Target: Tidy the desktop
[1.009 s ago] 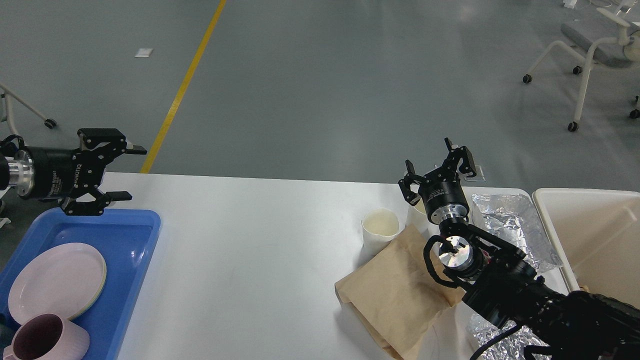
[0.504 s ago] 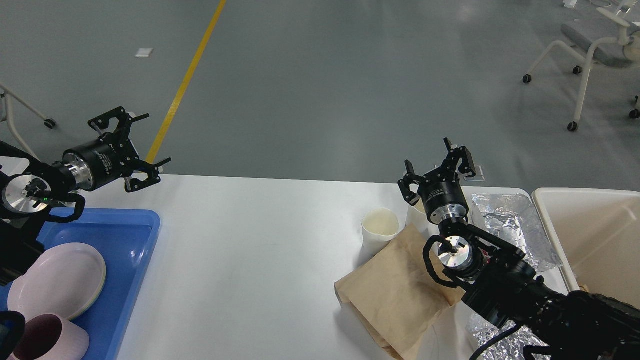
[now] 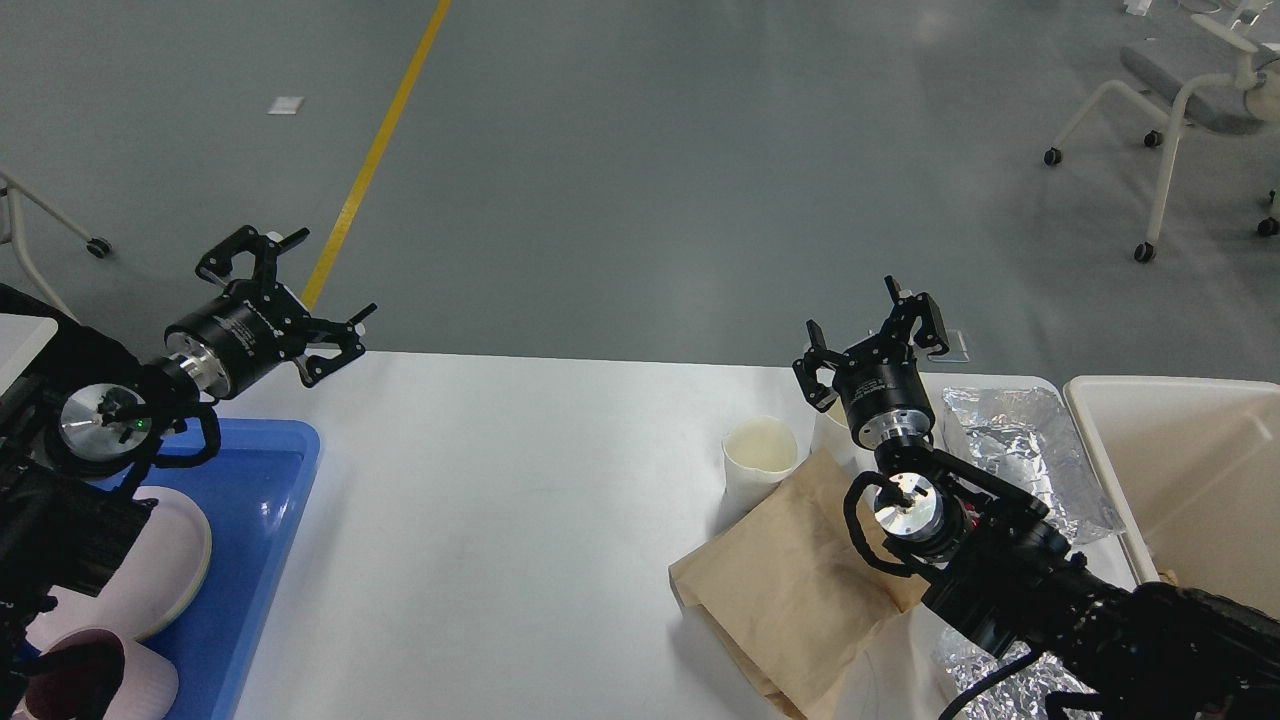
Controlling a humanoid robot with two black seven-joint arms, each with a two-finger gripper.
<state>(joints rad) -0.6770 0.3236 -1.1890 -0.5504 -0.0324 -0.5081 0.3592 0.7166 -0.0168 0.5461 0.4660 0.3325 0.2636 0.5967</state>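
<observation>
Desktop (image 3: pixel 500 520), plate (image 3: pixel 165 580) half-hidden

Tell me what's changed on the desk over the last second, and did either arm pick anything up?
Only the left gripper moved: it swung out from over the blue tray, turned to point away, and shifted right along the desktop's far edge, fingers open and empty. Its arm now hides part of the plate. The right gripper stayed open near the paper cup; the brown bag, foil and bin didn't move. Nothing was picked up.
</observation>
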